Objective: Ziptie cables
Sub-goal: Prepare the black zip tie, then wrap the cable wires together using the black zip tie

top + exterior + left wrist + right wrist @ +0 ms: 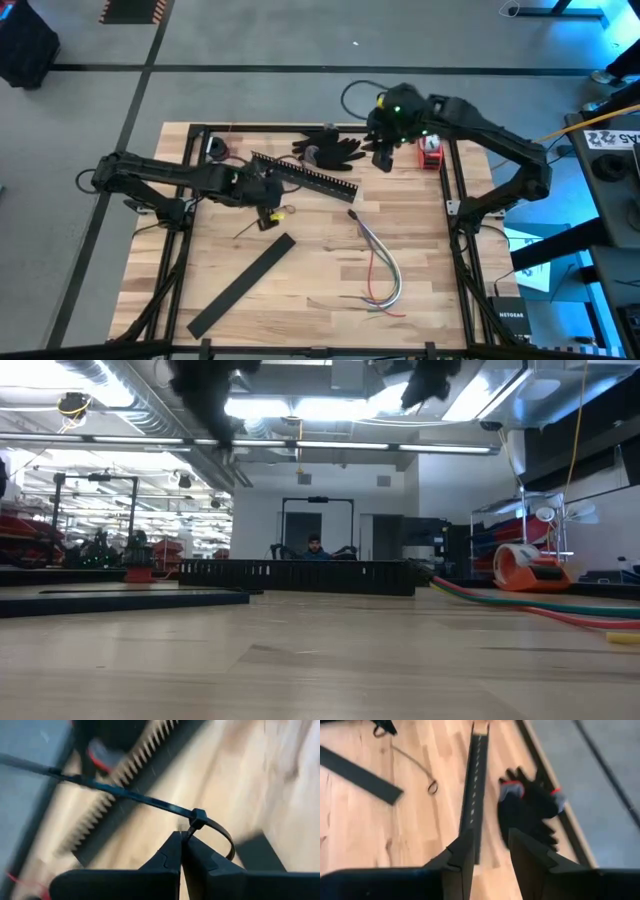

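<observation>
Pretty evenly lit overall, with bright ceiling strips (300, 445) blowing out a bit in the low view and soft shadows on the table (420, 230). Both wrist views are smeared with motion blur, the gloves (530, 810) especially. Blue glow at the overhead's right edge.

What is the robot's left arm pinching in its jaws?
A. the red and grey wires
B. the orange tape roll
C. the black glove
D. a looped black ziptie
D: in the left wrist view, the left gripper has its jaws shut on the ziptie, which curls into a loop beside its little locking head, its long tail sticking out past the comb-slotted bar.
</observation>
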You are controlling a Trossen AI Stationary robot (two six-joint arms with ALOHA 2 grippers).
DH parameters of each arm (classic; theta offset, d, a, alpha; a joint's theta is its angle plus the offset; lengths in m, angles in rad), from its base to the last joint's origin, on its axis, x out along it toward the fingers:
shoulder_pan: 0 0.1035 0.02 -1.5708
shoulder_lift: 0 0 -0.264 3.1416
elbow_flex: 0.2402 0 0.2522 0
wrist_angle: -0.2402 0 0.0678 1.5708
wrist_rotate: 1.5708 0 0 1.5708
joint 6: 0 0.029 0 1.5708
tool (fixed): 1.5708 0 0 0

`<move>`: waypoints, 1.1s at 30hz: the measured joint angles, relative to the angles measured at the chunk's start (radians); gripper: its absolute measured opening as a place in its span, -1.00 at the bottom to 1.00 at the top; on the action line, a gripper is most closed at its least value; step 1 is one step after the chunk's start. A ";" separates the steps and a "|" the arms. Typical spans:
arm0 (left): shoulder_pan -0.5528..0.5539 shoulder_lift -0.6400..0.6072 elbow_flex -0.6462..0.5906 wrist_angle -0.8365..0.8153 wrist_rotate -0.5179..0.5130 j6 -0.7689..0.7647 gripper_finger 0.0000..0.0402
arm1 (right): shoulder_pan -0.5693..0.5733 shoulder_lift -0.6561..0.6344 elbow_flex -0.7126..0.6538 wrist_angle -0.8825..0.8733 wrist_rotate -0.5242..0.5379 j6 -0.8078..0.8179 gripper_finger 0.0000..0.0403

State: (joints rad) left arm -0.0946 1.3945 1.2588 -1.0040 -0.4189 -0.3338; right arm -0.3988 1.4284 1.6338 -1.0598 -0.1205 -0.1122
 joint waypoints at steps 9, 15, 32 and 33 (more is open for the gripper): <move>-0.002 0.002 -0.111 -0.011 0.121 -0.154 -0.99 | 0.000 0.002 -0.344 0.400 -0.140 0.009 -0.43; 0.039 0.002 -0.156 0.002 0.240 -0.235 -0.73 | 0.000 0.002 -0.461 0.651 -0.237 0.015 -0.43; 0.029 -0.150 -0.029 -0.080 0.170 -0.189 -0.14 | 0.009 0.002 -0.246 0.317 -0.096 0.049 -0.34; 0.019 -0.169 -0.029 -0.074 0.140 -0.173 -0.14 | 0.017 0.001 -0.229 0.251 -0.078 0.057 -0.28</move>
State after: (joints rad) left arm -0.0756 1.2257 1.2301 -1.0776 -0.2788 -0.5066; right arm -0.3815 1.4293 1.4049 -0.8090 -0.1987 -0.0554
